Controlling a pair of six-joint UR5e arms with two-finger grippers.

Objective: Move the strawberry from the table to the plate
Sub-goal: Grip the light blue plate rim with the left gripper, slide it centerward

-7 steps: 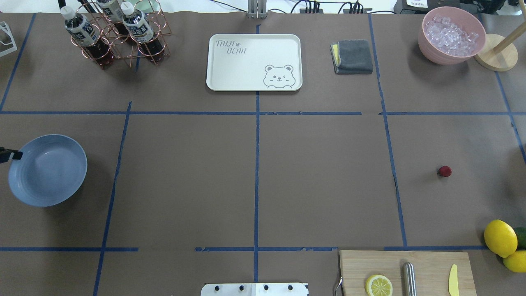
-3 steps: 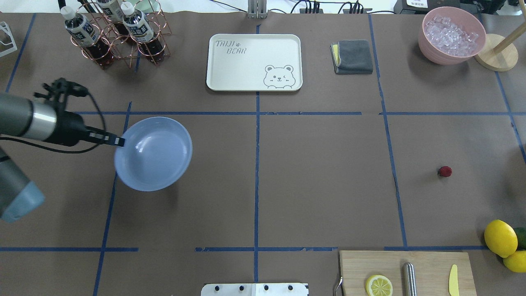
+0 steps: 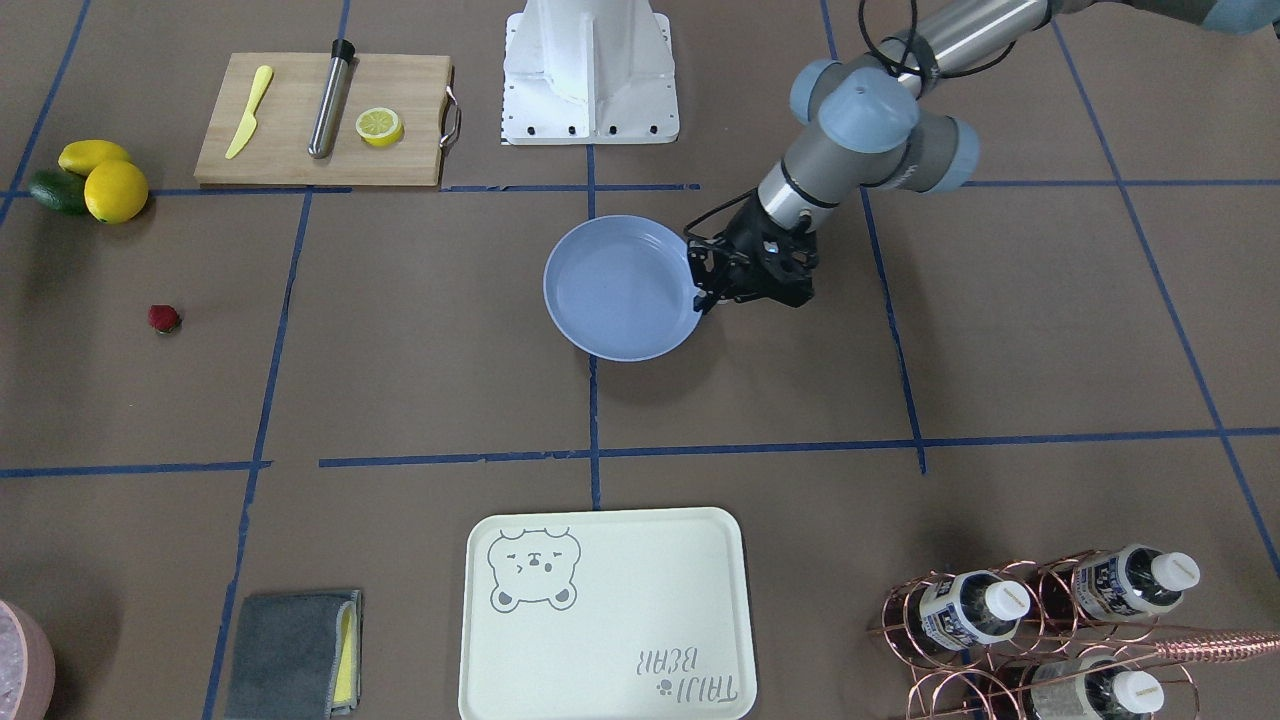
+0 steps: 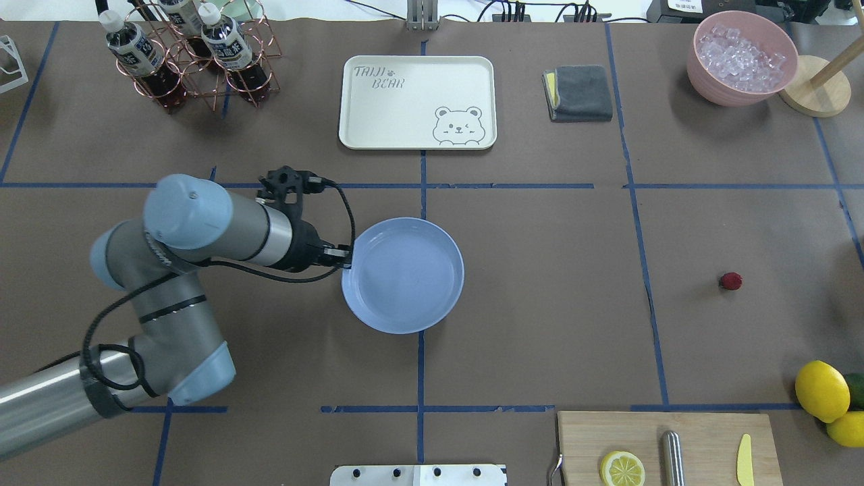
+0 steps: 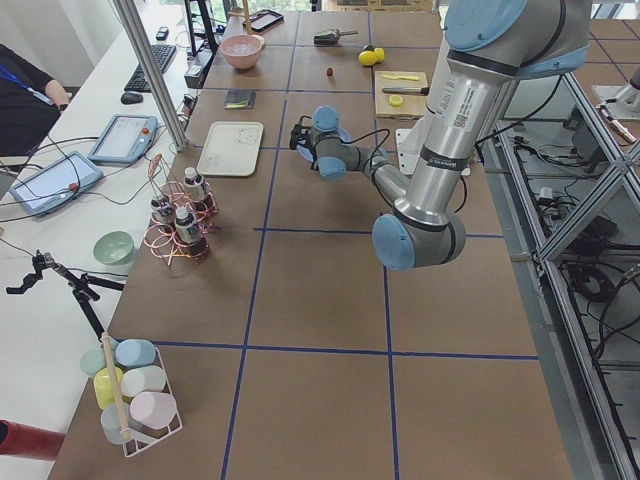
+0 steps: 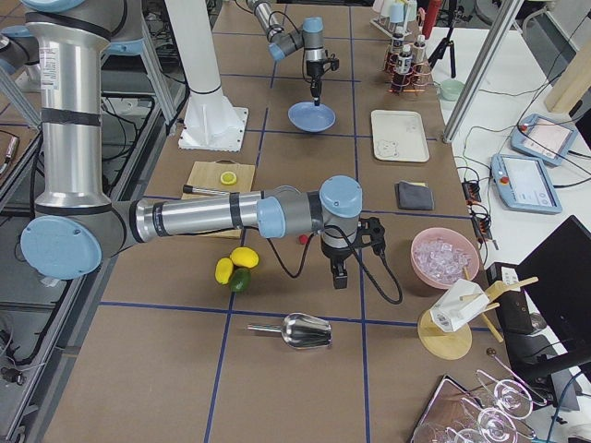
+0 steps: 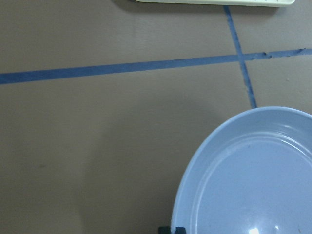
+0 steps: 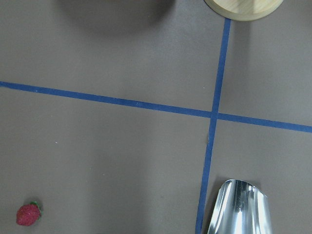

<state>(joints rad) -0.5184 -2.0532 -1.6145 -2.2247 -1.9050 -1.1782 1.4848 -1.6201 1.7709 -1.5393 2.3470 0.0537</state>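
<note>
The strawberry (image 4: 730,281) is small and dark red and lies on the brown-paper table (image 4: 540,324) at the right; it also shows in the front view (image 3: 164,319) and low left in the right wrist view (image 8: 28,214). The light-blue plate (image 4: 403,275) is at the table's centre, over the middle tape line. My left gripper (image 4: 344,255) is shut on the plate's left rim, also seen in the front view (image 3: 700,290). My right gripper (image 6: 340,277) shows only in the exterior right view, beyond the strawberry; I cannot tell its state.
A cream bear tray (image 4: 417,101) lies behind the plate. A bottle rack (image 4: 196,57) stands back left, with a grey cloth (image 4: 579,92) and a pink ice bowl (image 4: 741,57) back right. A cutting board (image 4: 668,449) and lemons (image 4: 823,391) are front right, near a metal scoop (image 8: 239,207).
My left arm has swept in from the left edge, carrying the plate rightward to the table's centre. The strawberry has not moved.
</note>
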